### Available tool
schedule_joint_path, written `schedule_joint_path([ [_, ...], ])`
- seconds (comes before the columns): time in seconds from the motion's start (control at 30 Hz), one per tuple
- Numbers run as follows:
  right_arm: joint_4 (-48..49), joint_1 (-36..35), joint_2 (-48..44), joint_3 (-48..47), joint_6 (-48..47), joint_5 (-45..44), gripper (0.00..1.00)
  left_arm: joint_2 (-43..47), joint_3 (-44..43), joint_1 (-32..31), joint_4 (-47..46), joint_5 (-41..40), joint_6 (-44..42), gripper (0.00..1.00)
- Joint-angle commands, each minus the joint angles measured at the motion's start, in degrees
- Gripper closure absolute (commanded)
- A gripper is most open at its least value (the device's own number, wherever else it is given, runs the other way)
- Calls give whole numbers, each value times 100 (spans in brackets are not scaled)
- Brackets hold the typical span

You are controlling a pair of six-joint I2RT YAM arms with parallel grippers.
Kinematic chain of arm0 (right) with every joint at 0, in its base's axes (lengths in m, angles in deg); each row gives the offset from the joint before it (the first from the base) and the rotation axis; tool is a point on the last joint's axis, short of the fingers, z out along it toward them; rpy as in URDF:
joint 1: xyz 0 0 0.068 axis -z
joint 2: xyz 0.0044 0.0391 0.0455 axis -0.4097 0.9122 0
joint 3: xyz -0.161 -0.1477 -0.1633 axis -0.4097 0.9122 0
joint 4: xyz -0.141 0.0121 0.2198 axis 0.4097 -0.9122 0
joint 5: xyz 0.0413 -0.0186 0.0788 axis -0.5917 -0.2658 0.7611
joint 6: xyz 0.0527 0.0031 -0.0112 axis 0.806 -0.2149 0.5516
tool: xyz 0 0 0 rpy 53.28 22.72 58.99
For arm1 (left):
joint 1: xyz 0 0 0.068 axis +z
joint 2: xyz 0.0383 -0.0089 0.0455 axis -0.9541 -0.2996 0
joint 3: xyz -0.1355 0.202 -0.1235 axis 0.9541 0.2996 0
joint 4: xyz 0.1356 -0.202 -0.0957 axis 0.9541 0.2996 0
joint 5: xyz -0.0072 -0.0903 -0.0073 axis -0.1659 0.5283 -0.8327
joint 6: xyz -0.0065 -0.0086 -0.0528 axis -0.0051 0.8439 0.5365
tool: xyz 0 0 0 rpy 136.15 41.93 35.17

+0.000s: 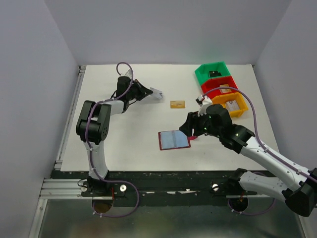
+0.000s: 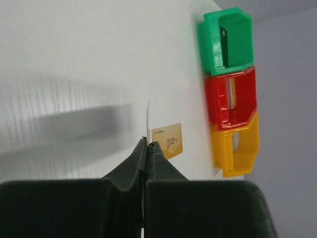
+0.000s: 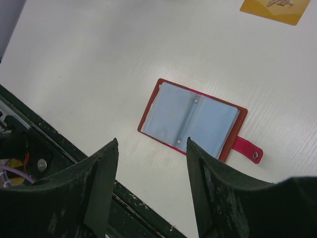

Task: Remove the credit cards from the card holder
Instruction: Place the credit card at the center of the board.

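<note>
Status: extraction is under way, and I judge it to be at the set-down stage. Your left gripper is clamped shut on a thin pale card, seen edge-on. It is held off the table toward the far edge, near the gold card, which lies flat mid-table.

Your right gripper stands wide and holds nothing, poised by the tab side of the card holder. The holder lies open and flat near the table's near edge, about midway along it. Its red border frames light blue sleeves, with the snap tab splayed outward. I cannot tell whether any cards remain in the sleeves.

Next move, in my judgement: lay the held card beside the gold one. Any further pull calls for a shallow approach at a sleeve mouth, with the holder kept from sliding.
</note>
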Motion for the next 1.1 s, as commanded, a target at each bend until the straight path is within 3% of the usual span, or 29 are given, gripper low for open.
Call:
schedule_joint_path([
  [0.0,96,-12,148,-195,-94,110,36,-480,-527,30,210,48,36,100],
  [0.27,25,-4,271,-310,-147,-5,36,-832,-976,117,799,65,-166,100],
  [0.67,-54,-12,385,-354,-112,-22,36,-1175,-1170,126,844,443,-43,95],
  [1.07,-203,-12,447,-424,-173,-57,36,-1096,-1214,100,808,558,-122,73],
])
